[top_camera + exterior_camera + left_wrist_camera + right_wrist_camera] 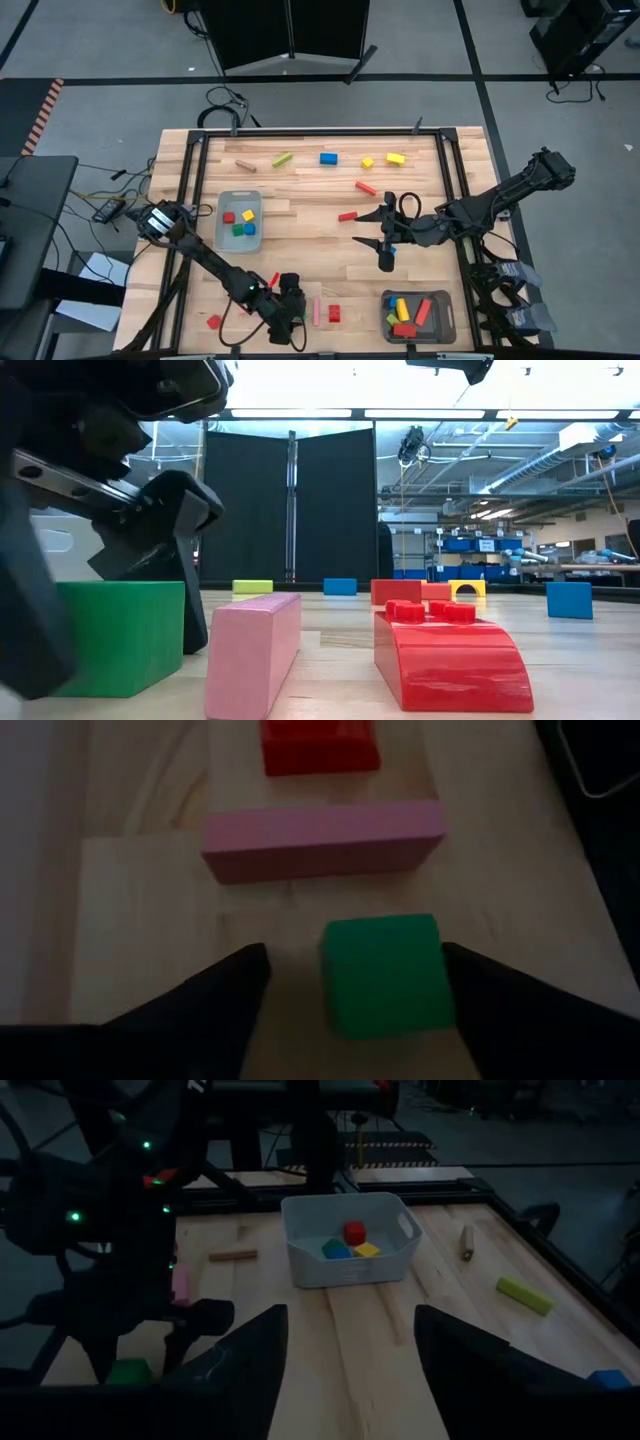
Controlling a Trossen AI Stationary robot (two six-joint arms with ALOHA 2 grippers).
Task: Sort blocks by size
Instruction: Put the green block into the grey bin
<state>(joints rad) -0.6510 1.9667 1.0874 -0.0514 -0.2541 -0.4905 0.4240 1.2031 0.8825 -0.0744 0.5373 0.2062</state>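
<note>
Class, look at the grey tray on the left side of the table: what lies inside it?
The left tray holds small cubes: red, yellow, green and blue. Anything beneath them is hidden.

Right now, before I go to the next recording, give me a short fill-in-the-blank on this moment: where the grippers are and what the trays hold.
1. The left gripper has its open fingers either side of a ____ cube.
2. Just beyond that cube lies a ____ bar.
3. The tray on the left arm's side holds only small ____.
4. The right gripper hangs open and holds ____.

Missing words: green; pink; cubes; nothing
</note>
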